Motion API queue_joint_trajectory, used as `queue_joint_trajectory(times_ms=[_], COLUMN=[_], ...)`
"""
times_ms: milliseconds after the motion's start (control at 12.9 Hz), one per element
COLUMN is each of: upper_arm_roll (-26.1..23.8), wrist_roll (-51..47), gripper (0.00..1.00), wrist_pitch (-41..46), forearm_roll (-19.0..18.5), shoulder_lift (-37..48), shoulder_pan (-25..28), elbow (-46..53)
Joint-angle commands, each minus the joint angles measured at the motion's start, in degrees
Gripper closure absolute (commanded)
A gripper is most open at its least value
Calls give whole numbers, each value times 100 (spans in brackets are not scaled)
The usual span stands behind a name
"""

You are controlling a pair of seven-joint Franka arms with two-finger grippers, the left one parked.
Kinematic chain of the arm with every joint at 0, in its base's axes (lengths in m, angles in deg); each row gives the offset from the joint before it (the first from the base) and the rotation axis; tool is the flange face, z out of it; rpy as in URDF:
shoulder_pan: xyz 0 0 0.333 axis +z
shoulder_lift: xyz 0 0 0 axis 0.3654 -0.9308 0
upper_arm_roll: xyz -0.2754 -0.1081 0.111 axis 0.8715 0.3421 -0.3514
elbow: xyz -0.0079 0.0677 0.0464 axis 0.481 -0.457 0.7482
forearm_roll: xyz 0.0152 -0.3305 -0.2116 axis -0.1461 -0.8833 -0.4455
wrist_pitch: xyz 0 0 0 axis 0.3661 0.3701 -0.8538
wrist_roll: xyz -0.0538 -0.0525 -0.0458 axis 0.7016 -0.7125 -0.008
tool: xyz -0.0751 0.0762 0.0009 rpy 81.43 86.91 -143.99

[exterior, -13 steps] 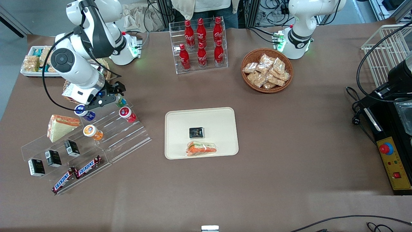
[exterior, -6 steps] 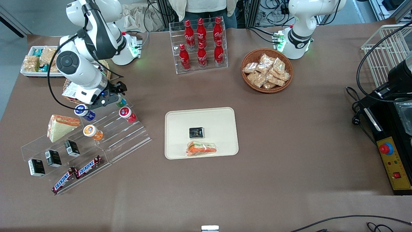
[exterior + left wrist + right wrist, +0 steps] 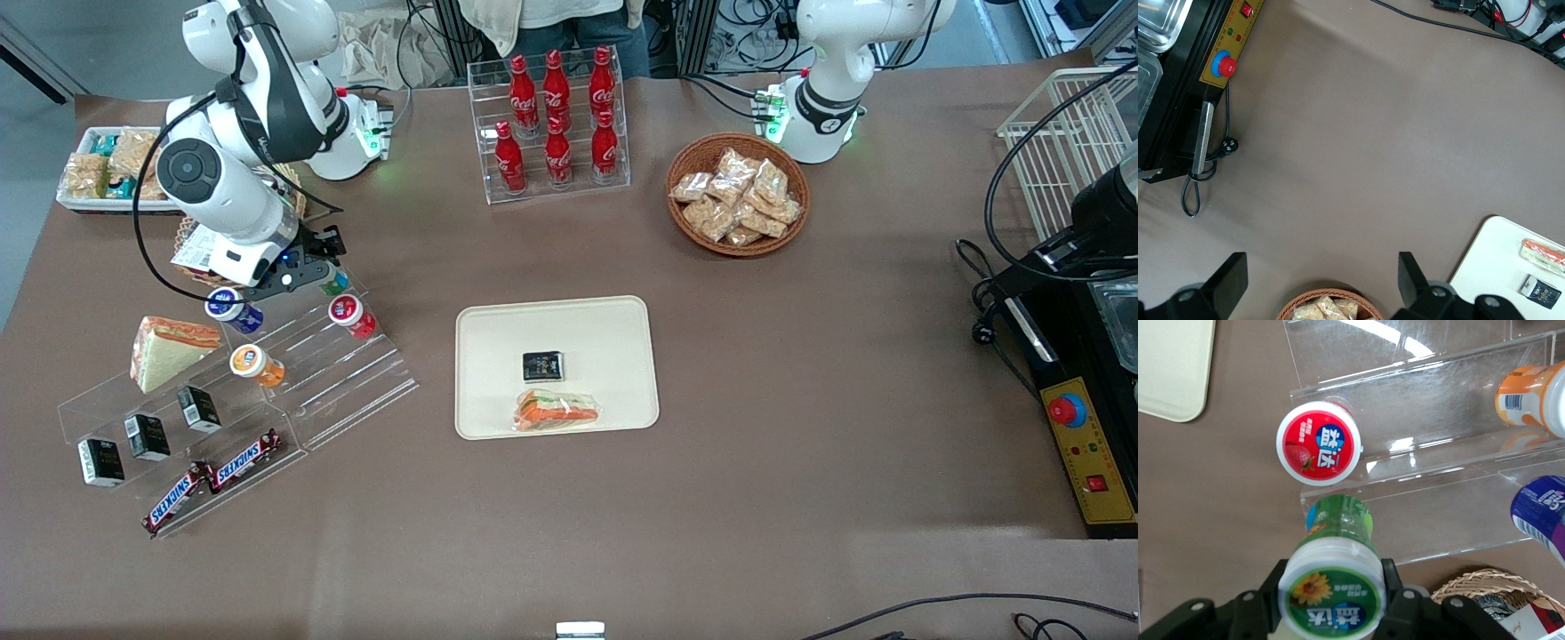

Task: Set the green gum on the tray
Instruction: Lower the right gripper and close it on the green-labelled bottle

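Observation:
The green gum [image 3: 335, 284], a green bottle with a white-rimmed sunflower lid [image 3: 1332, 597], is at the top step of the clear stepped stand [image 3: 356, 382], toward the working arm's end of the table. My right gripper [image 3: 322, 267] [image 3: 1331, 603] is shut on it, one black finger [image 3: 1395, 592] pressed to each side of the lid. The cream tray [image 3: 498, 329] [image 3: 1171, 367] lies flat mid-table, apart from the stand, and carries a black packet [image 3: 542, 364] and a wrapped sandwich [image 3: 556, 411].
A red-lidded bottle [image 3: 348, 313] [image 3: 1319, 443], a blue one [image 3: 229, 307] and an orange one [image 3: 255, 363] lie on the stand's steps close to the gripper. A cola rack [image 3: 551, 124] and a snack basket [image 3: 738, 194] stand farther from the camera than the tray.
The right arm has barely moved. The gripper stays around the green gum, which has barely shifted.

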Motion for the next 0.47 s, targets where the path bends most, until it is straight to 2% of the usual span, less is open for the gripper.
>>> queue_joint_trajectory(times_ms=[0, 155, 388], upper_arm_roll=[2, -32, -137], wrist_roll=[31, 14, -161], gripper=[70, 69, 69], wrist_pitch=[64, 554, 1031], forearm_roll=[125, 142, 553], shoulder_lift=[289, 334, 308], shoulder_pan=[17, 25, 26], elbow=[-51, 273, 766])
